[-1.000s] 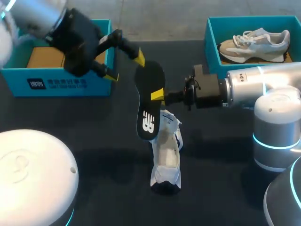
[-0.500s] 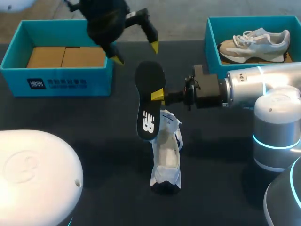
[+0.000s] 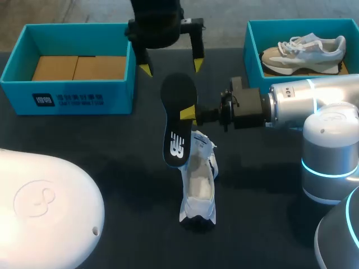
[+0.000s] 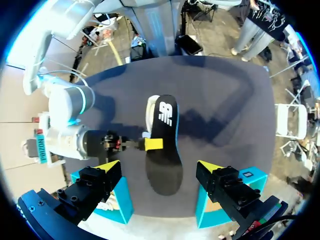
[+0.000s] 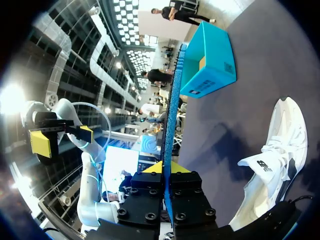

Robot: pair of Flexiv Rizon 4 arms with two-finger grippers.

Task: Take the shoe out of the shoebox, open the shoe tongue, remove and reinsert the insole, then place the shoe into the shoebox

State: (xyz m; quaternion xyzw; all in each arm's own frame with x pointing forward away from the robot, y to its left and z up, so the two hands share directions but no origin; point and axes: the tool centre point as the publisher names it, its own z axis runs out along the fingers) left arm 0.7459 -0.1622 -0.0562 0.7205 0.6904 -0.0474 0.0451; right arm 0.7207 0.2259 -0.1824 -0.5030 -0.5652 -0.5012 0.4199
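Observation:
My right gripper (image 3: 189, 114) comes in from the right and is shut on the black insole (image 3: 178, 117), holding it up flat over the table. In the right wrist view the insole (image 5: 172, 115) shows edge-on between the shut yellow tips (image 5: 162, 167). The white shoe (image 3: 199, 182) lies on the dark table just below it, opening upward. My left gripper (image 3: 171, 67) hangs open above the insole's far end, touching nothing. The left wrist view looks down on the insole (image 4: 165, 145), the shoe (image 4: 151, 112) beneath it, and the right gripper (image 4: 153, 144).
A blue shoebox (image 3: 67, 100) with brown cardboard inside stands at the back left. Another blue box (image 3: 251, 53) at the back right holds a beige shoe (image 3: 303, 50). Dark tabletop lies around the white shoe.
My left gripper has swung right from over the left shoebox to above the insole's far end, turning as it went. The right arm, insole and shoe have not moved.

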